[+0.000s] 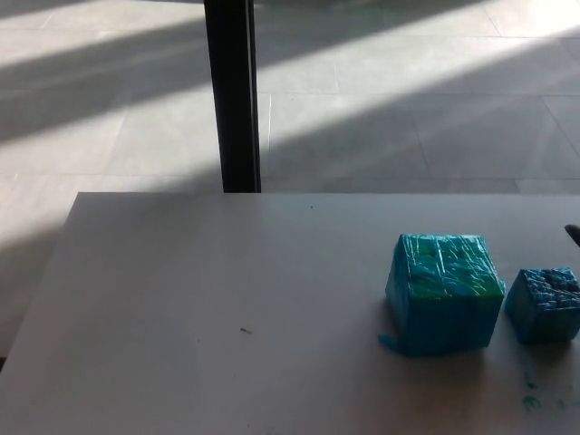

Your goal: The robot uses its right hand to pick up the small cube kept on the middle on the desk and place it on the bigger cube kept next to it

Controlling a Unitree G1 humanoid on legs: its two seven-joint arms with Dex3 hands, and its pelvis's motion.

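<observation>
The bigger cube (pixel 444 292), wrapped in blue-green tape, stands on the white desk (pixel 227 308) at the right. Just to its right, apart from it, sits the small blue cube (pixel 544 304), close to the picture's right edge. A thin dark tip of my right hand (pixel 574 233) shows at the right edge, above and behind the small cube and not touching it. So little of it shows that its state is unclear. My left hand is out of the picture.
A black post (pixel 232 95) rises behind the desk's far edge. Beyond it lies a tiled floor (pixel 408 100) with bands of sunlight. Small blue-green flecks (pixel 531 399) mark the desk near the front right.
</observation>
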